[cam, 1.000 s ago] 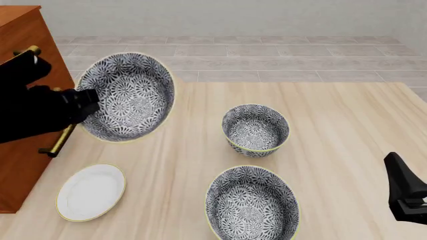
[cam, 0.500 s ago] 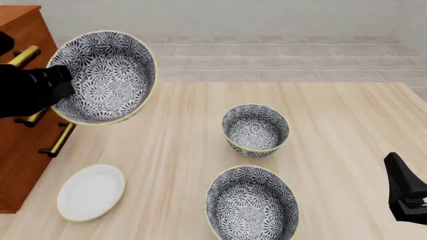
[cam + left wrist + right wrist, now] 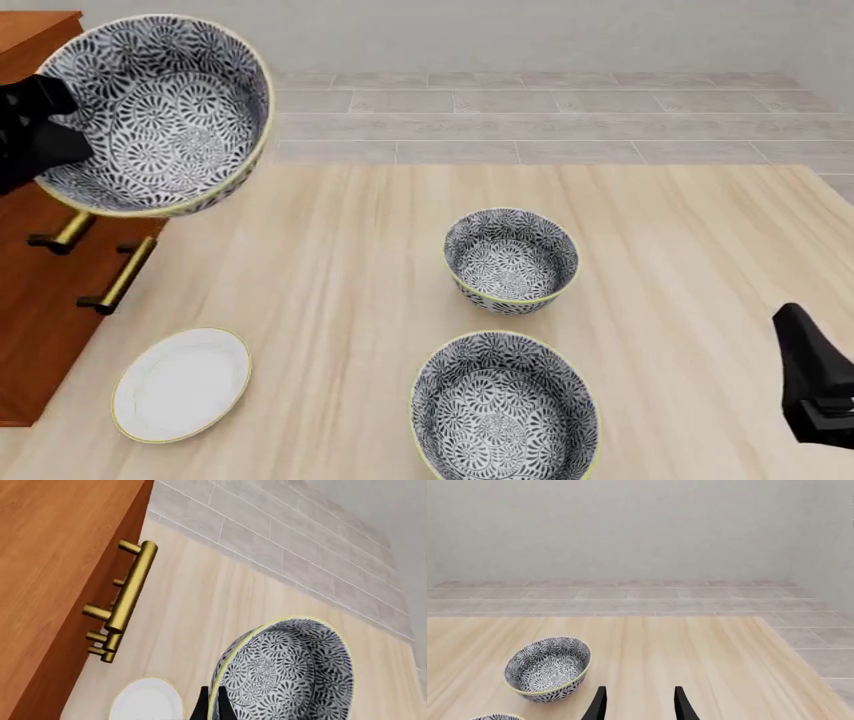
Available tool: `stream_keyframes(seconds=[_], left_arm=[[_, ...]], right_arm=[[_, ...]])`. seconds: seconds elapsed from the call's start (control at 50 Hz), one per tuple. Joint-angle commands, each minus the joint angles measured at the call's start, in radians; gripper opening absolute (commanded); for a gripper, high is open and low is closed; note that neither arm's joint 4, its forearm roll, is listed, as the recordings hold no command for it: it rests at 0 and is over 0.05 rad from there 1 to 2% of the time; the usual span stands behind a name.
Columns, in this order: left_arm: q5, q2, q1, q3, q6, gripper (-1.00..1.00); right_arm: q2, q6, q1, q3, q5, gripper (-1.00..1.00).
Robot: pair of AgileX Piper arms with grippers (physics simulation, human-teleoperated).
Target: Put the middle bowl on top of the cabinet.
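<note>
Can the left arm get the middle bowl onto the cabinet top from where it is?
Probably yes. The left gripper grips the middle bowl by its rim, lifted beside the cabinet near its top edge. Nothing shows between them, though most of the top is out of frame.

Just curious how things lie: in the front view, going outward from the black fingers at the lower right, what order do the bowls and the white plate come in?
From the right fingers:
1. Near bowl, front centre.
2. Far bowl, centre.
3. White plate, front left.
4. Middle bowl, lifted, far left by the cabinet.

tilted bowl (image 3: 154, 112) before cabinet (image 3: 54, 270)
</note>
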Motion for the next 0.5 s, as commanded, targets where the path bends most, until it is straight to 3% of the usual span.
stream_keyframes(seconds=[0.02,0.5], left_arm=[[0.063,-0.023,0.026,-0.063,-0.016,-1.00],[0.109,-0.012,0.071,-0.153,-0.041,-1.00]], right_arm=[[-0.010,-0.002,-0.001,-0.006,0.009,1.00],[-0.007,0.002,0.004,-0.002,0.005,1.00]])
